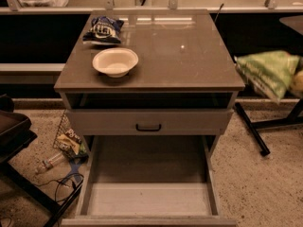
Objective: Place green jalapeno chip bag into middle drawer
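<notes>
- The gripper is at the right edge, beside the cabinet. It is closed on the bag.
- The green jalapeno chip bag hangs in the air right at the gripper.
- It is best to bring the bag down low over the open middle drawer and then drop it gently.
- The bag looks light green, crinkly and puffy.

— Where's your chip bag?
— Your crinkled light-green chip bag hangs tilted in the air, right of the cabinet and against the pincer at the right edge.
— And your drawer?
— The grey drawer stands pulled out, low in front, with its pale floor showing.
</notes>
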